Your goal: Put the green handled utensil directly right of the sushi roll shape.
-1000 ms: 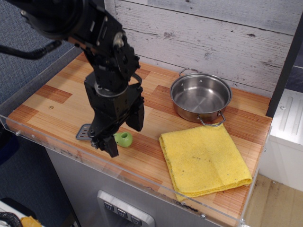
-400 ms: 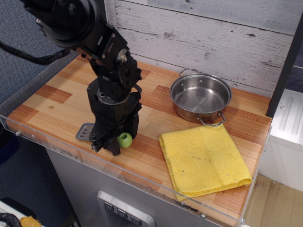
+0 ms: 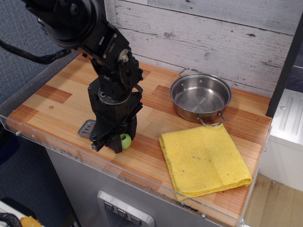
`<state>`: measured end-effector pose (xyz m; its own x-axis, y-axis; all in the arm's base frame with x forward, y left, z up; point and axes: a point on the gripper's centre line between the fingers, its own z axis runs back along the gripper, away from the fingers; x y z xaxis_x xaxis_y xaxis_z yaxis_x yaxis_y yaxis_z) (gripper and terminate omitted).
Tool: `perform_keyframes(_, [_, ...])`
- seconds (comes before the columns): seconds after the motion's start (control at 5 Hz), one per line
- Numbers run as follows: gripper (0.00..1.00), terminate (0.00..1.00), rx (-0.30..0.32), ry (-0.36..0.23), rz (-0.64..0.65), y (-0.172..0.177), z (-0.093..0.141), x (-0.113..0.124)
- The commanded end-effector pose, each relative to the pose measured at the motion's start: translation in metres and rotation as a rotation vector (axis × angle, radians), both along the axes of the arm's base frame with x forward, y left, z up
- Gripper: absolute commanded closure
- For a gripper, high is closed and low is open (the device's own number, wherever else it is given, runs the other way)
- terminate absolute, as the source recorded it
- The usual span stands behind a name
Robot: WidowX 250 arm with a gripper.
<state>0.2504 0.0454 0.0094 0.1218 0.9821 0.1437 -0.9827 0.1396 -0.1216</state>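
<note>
The black robot arm's end effector [image 3: 115,141] sits low at the lower left of the frame, where a second ago it hung higher with its two fingers spread wide over the green handled utensil [image 3: 124,140], a small toy spatula with a grey slotted blade and a chunky light-green handle. The fingers have since come down and drawn in around the handle, and the grey blade showing at the arm's left has shifted slightly, so the grasp appears made. The arm hides the contact itself, so I judge the end effector closed on the handle rather than see it plainly. That would mean the pick-up is nearly done and the lift and carry are still ahead. The utensil lies near the front edge of the striped wooden desk [image 3: 57,99], handle toward the middle of the frame. By count there is one spatula, one shiny steel pot with two wire handles [image 3: 200,98] at upper right, and one yellow folded cloth [image 3: 203,160] at lower right, just in front of the pot. The sushi roll shape shows nowhere in this view; it may be hidden behind the arm, so the target spot cannot be fixed from here.
</note>
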Motion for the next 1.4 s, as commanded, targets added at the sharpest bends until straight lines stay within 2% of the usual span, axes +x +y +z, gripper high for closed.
perform_keyframes(0.0, [1.0,0.0,0.058,-0.068,0.018,0.013,0.043,0.004])
perform_keyframes(0.2, [1.0,0.0,0.14,-0.085,-0.071,0.03,0.072,0.009])
perform_keyframes(0.4, [1.0,0.0,0.146,-0.113,-0.218,0.041,0.088,0.015])
perform_keyframes(0.6, [1.0,0.0,0.208,-0.116,-0.441,0.052,0.097,0.026])
perform_keyframes(1.0, [1.0,0.0,0.301,-0.06,-0.886,0.041,0.082,0.055])
perform_keyframes(1.2, [1.0,0.0,0.373,-0.062,-1.058,0.029,0.07,0.066])
